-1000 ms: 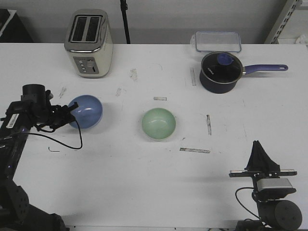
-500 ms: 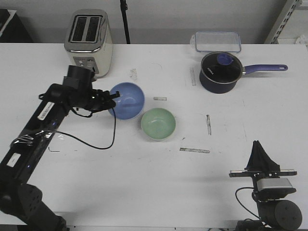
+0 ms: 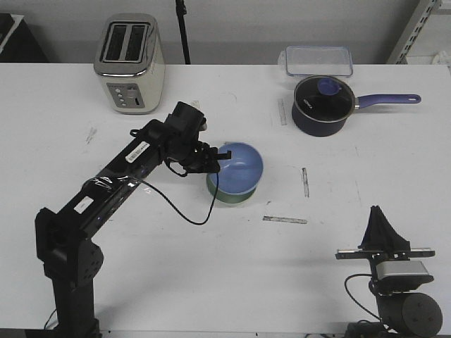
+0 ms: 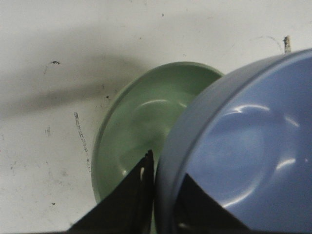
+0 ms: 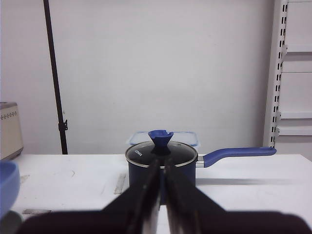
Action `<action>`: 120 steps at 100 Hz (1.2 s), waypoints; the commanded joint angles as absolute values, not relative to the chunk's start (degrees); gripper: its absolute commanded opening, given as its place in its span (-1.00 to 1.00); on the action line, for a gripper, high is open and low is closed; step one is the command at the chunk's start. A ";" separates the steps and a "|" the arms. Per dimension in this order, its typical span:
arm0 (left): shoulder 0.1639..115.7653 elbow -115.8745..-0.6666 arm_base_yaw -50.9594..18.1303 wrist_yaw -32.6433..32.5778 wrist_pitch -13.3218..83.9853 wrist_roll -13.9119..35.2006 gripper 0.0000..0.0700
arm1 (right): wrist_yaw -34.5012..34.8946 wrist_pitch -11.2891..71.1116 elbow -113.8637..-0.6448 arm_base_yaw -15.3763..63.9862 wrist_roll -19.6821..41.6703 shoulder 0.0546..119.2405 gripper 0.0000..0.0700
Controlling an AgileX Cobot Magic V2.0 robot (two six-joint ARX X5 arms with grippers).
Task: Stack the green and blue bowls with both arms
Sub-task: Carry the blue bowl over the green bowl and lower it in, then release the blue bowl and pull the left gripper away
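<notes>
My left gripper (image 3: 223,158) is shut on the rim of the periwinkle blue bowl (image 3: 239,167) and holds it over the mint green bowl (image 3: 227,195), which rests on the table and is mostly covered in the front view. In the left wrist view the blue bowl (image 4: 243,151) is pinched between my fingers (image 4: 139,195) above the green bowl (image 4: 141,126). My right gripper (image 3: 380,227) is parked at the front right, shut and empty; in the right wrist view (image 5: 162,168) its fingers nearly touch.
A cream toaster (image 3: 130,63) stands at the back left. A dark navy saucepan (image 3: 323,104) with a purple handle and a clear lidded container (image 3: 318,60) are at the back right. Tape marks lie on the white table (image 3: 211,282).
My left arm has carried the blue bowl rightward from the left side of the table to over the green bowl. The right arm has not moved.
</notes>
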State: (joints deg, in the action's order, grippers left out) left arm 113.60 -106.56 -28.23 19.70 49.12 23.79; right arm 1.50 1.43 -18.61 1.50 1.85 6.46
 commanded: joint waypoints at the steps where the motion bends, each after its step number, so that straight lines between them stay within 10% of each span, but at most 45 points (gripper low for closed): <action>1: 115.96 -108.27 -28.51 19.92 50.11 22.72 -1.00 | 1.48 0.86 -18.70 1.54 1.61 6.35 -0.98; 18: 116.55 -108.27 -29.06 19.70 50.41 21.08 -0.95 | 1.48 0.84 -18.70 1.54 1.63 6.35 -0.98; 36: 116.49 -108.29 -29.06 19.70 50.46 21.06 -0.06 | 1.48 0.84 -18.70 1.54 1.63 6.35 -0.98; 120: 101.75 -98.13 -25.02 19.09 38.13 14.72 -0.10 | 1.50 0.84 -18.70 1.54 1.63 6.35 -0.98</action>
State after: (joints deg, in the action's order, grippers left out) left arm 103.70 -100.36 -25.26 19.25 42.22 18.02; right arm 1.52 1.43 -18.59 1.50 1.85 6.46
